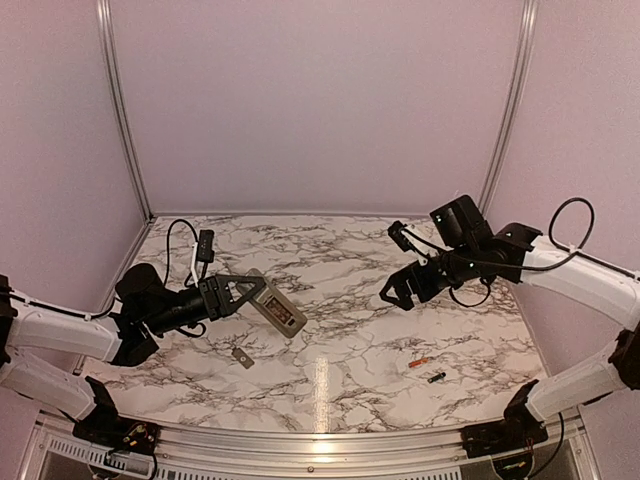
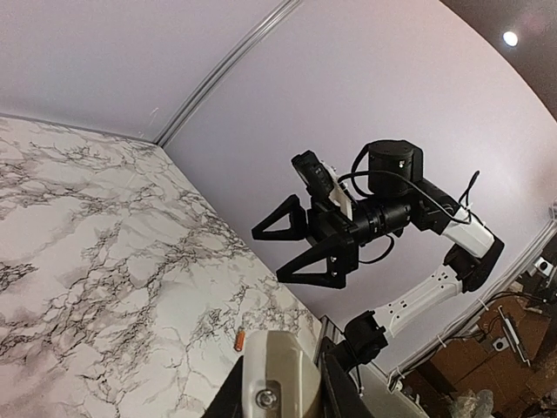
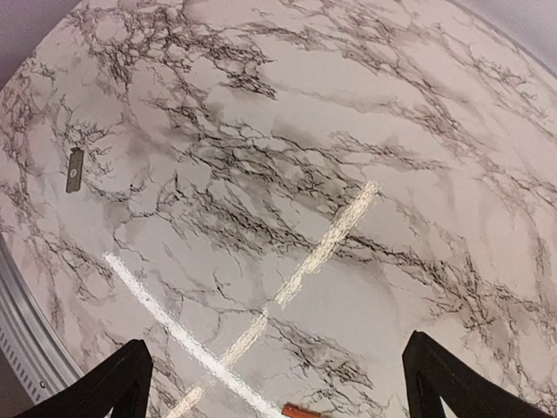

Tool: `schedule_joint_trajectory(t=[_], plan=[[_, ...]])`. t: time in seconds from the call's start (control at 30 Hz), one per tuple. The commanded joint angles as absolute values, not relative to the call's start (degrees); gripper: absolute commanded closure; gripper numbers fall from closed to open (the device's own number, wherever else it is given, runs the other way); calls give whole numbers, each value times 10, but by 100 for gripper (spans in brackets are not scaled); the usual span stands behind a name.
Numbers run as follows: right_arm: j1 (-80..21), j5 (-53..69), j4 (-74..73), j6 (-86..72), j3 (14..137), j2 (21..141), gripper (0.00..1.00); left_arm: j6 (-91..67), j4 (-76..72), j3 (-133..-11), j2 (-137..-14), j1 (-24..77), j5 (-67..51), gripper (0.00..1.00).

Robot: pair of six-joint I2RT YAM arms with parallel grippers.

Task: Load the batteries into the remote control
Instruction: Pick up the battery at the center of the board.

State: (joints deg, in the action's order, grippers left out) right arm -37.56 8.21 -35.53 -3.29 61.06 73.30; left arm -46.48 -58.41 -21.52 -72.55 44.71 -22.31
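left claw (image 1: 256,292): pinching one end of the remote control (image 1: 278,309), which is held off the tabletop (image 1: 340,260) on the left side
remote control pose: long axis runs far-left to near-right; the grey-beige back looks to be facing up, and the left wrist view shows beige plastic with a screw (image 2: 278,383); can't make out whether the recess is free
right claw (image 1: 402,297): spread wide and empty, hanging above the right half of the tabletop
batteries: orange-red battery (image 1: 419,363) and dark battery (image 1: 436,377) lie flat on the tabletop, near-right, just beside each other and apparently not touching; neither is loaded yet
key relation: the batteries lie below the right claw and to its near side. The right arm is clearly the nearer one, while the left arm is well apart from them and busy
battery axis: both lie roughly left-right, slightly slanted, so the claw likely has to close across the short width
right wrist check: only the tip of the orange-red battery (image 3: 305,409) shows, at the bottom edge between the fingers (image 3: 113,383); it is off-centre, so the claw probably needs to come nearer and then go down
around: small grey cover piece (image 1: 243,357) lies flat, near-left, below the remote control
obstruction: nothing between the right claw and the batteries
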Motion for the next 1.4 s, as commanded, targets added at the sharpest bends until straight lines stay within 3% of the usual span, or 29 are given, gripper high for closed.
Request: schedule_joint_trajectory(t=[0.0,0.17,0.27,0.47,0.9,1.13,1.37], plan=[[-372,64,-463,-31,597,721,6,-428,-585,-214,-717,445,-216,100],[-372,80,-472,-31,599,742,14,-429,-590,-220,-729,442,-232,100],[-376,69,-495,-57,596,799,26,-434,-598,-220,-735,441,-237,100],[-407,85,-484,-136,550,768,33,-433,-611,-217,-739,438,-235,100],[-492,-60,-647,-243,550,800,32,-460,-691,-229,-808,435,-277,100],[-493,-65,-657,-259,523,794,42,-458,-697,-228,-805,433,-286,100],[-496,-74,-648,-267,506,812,45,-456,-698,-226,-796,432,-292,100]])
